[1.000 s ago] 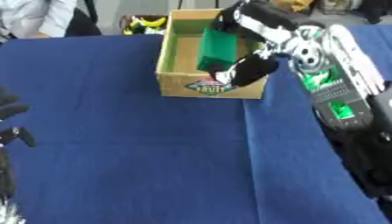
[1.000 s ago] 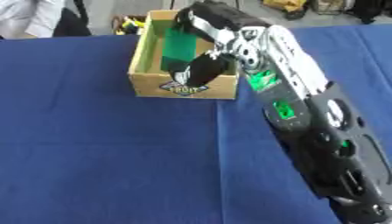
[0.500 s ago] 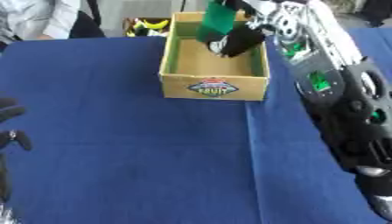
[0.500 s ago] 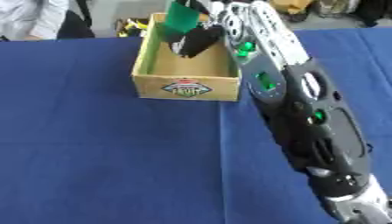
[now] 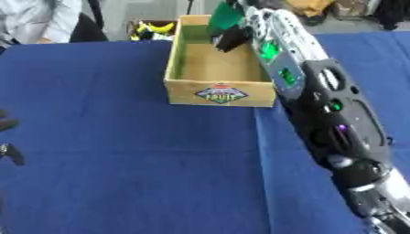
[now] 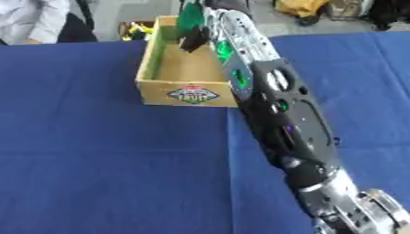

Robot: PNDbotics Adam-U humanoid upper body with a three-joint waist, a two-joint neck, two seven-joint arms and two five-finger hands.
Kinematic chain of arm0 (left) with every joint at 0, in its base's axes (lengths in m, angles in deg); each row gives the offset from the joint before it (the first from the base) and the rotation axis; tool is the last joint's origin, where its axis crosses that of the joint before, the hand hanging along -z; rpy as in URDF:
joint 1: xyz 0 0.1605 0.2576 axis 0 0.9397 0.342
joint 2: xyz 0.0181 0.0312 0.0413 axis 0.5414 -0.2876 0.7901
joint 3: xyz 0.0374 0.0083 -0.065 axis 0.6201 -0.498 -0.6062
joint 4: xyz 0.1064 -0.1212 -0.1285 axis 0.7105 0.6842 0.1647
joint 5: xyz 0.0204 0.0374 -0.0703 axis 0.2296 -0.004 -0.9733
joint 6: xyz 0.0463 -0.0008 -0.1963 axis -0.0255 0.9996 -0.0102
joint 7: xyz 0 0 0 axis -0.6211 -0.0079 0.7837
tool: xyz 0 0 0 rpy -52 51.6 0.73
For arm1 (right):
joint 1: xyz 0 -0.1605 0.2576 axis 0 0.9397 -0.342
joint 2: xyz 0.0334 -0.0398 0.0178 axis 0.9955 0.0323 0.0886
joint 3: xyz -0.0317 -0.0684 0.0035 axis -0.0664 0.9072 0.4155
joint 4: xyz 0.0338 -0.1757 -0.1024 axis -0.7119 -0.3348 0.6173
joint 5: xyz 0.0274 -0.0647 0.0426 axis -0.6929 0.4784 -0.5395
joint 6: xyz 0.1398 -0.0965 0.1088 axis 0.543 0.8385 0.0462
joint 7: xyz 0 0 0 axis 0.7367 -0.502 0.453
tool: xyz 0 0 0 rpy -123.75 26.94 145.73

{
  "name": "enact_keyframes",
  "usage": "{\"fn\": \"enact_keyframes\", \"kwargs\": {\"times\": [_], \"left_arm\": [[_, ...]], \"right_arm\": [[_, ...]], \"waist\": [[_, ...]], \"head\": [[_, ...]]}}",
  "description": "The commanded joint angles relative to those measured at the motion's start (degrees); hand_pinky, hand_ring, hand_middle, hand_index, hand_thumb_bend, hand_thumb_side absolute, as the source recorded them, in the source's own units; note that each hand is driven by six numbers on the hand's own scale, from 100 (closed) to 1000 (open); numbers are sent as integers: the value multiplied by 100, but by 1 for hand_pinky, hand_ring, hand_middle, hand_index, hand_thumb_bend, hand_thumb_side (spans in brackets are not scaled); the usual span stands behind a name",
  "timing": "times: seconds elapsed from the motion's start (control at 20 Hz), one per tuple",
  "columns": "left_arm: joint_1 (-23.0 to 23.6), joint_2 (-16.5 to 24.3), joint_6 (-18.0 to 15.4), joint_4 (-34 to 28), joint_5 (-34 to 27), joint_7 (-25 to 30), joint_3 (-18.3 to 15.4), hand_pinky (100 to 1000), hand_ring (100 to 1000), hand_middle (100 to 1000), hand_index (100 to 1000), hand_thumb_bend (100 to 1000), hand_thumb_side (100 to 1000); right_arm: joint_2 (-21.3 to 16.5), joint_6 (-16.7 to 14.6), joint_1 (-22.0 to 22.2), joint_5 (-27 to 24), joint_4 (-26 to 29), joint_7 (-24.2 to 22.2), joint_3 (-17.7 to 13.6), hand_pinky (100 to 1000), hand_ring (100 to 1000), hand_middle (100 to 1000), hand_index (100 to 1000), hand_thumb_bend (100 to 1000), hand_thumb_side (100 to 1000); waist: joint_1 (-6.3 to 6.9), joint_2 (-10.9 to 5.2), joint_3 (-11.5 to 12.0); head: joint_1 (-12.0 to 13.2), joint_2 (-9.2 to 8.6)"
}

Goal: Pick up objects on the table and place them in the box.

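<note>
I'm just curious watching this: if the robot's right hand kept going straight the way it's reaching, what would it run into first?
Probably the far wall of the cardboard box. The right hand, holding a green object, reaches away over the box's far end; depth is hard to judge.

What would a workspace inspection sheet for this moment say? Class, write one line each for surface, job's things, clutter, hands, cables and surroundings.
Surface: table under a blue cloth, bare in front of the box.
Job's things: open cardboard box with a printed label on its near wall, floor showing bare; green object held above its far end.
Clutter: nothing seen on the cloth.
Hands: right hand over the box's far end, fingers curled on the green object; left hand at the left edge, only dark fingers showing.
Cables: nothing seen.
Surroundings: yellow and black item behind the box.
</note>
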Motion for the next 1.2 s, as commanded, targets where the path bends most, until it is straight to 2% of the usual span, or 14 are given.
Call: {"fn": "enact_keyframes", "kwargs": {"times": [0.05, 0.2, 0.25, 0.3, 0.6, 0.7, 0.75, 0.8, 1.2], "left_arm": [[-36, 77, -12, -59, -19, 38, 29, 241, 684, 669, 826, 100, 897], [-51, 75, -14, -58, -26, 58, 45, 241, 685, 670, 826, 100, 897], [-55, 74, -15, -57, -27, 64, 49, 241, 685, 670, 826, 100, 899], [-59, 74, -15, -57, -28, 68, 52, 241, 685, 670, 826, 100, 897], [-84, 65, -14, -58, -33, 94, 71, 241, 686, 670, 827, 100, 897], [-93, 62, -7, -58, -31, 99, 76, 240, 685, 670, 827, 100, 897], [-99, 60, -3, -58, -30, 103, 79, 240, 685, 670, 827, 100, 896], [-103, 57, 0, -59, -28, 105, 81, 240, 685, 670, 827, 100, 896], [-111, 43, 8, -65, -19, 117, 87, 240, 684, 670, 827, 100, 897]], "right_arm": [[150, 114, -231, 197, -399, 335, -188, 750, 813, 473, 653, 100, 193], [289, 170, -285, 159, -771, 650, -293, 750, 816, 473, 652, 100, 209], [326, 196, -292, 140, -882, 749, -319, 749, 815, 473, 652, 100, 174], [362, 227, -297, 120, -987, 845, -347, 748, 815, 474, 652, 100, 209], [503, 390, -276, 111, -1522, 1328, -462, 742, 812, 477, 652, 100, 211], [528, 440, -261, 99, -1645, 1466, -503, 741, 812, 479, 653, 100, 210], [539, 465, -249, 89, -1700, 1533, -525, 741, 813, 480, 655, 100, 171], [551, 485, -234, 70, -1753, 1594, -545, 742, 815, 483, 658, 100, 209], [550, 534, -203, -166, -1908, 2120, -632, 754, 848, 533, 705, 100, 192]], "waist": [[-1, -94, 29], [-10, -70, 59], [-11, -62, 69], [-11, -53, 80], [-18, -4, 136], [-22, 12, 151], [-23, 22, 160], [-22, 32, 170], [-19, 85, 208]], "head": [[-50, -90], [-87, -123], [-101, -134], [-115, -147], [-179, -216], [-196, -244], [-207, -258], [-219, -269], [-250, -300]]}}
